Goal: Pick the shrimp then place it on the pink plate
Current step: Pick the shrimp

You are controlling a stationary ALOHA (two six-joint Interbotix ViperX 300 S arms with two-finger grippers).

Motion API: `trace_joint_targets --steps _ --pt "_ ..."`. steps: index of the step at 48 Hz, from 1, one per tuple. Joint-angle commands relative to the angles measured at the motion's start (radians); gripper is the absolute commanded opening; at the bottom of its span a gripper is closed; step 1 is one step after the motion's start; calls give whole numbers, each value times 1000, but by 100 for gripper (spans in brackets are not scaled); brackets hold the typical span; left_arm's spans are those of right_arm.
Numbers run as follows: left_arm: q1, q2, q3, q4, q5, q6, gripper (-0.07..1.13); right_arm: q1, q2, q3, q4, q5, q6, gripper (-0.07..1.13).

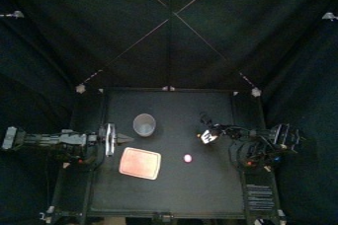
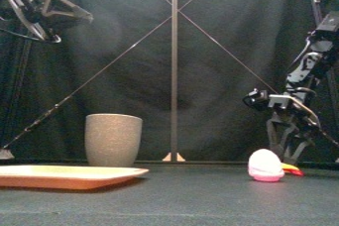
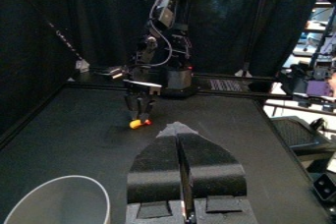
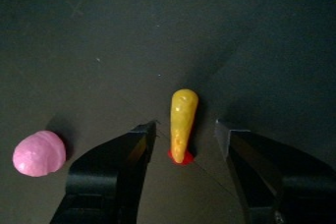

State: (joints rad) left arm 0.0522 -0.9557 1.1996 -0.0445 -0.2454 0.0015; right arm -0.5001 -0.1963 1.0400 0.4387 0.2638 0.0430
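The shrimp (image 4: 183,110), a slim yellow-orange toy with a red tail, lies on the black table right of centre. My right gripper (image 4: 182,130) hangs just above it, open, with a jaw on either side and neither touching it. In the front view the shrimp (image 2: 291,170) shows low under that gripper (image 2: 286,149). The pink plate (image 1: 140,163) lies flat at front left and holds nothing. My left gripper (image 3: 184,174) hangs shut at the left, near the grey cup.
A pink and white egg-shaped toy (image 2: 267,165) stands just left of the shrimp, between it and the plate. The tall grey speckled cup (image 1: 144,123) stands behind the plate. The left arm (image 1: 59,142) is held up above the table's left side.
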Motion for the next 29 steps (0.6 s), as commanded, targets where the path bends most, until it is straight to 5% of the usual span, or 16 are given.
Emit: trace_joint_targets --steps 1,14,29 --pt "2 5 -14 2 -8 3 2 3 12 -20 5 -8 -2 87" --pt "2 5 -12 2 -8 3 2 14 51 -28 15 -25 0 84" --pt "2 5 -12 2 -8 3 2 34 51 -31 15 -25 -2 53"
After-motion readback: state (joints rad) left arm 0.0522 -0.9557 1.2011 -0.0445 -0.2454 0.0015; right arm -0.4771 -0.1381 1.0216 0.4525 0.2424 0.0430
